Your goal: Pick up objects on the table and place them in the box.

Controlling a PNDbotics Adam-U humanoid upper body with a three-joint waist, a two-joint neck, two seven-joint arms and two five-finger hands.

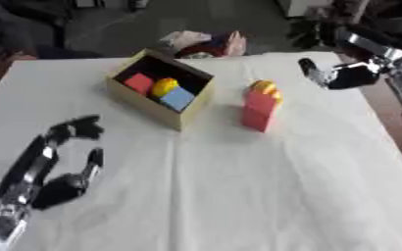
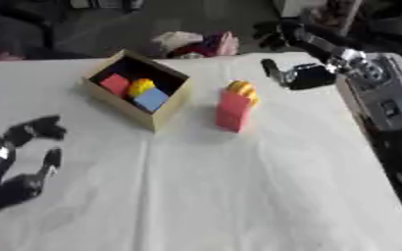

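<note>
Nearest the camera, the left hand hovered above the white-covered surface, its fingers relaxed and spread, holding nothing. It looked idle, and nothing lay close to it.

Farther out, ahead of that hand and off to its right, stood the box, a tan open-topped carton set at an angle. Three things already lay inside it: a red block, a yellow piece and a blue block, packed close together. So a good part of the job appeared done.

Just beside the box, on the side toward the right hand, stood a red block with a yellow striped ball behind it, apart from the box wall. They appeared to be the only objects left out on the surface.

Farthest away, the right hand hung above the far edge of the surface, beyond the block and ball and a little to their right, not touching them. Its fingers seemed extended and nothing was in them, though the blur made the exact spread hard to judge.

What remained, by my reading, was for that hand to come down on the block and ball, take them and carry them leftward into the box's free corner.
</note>
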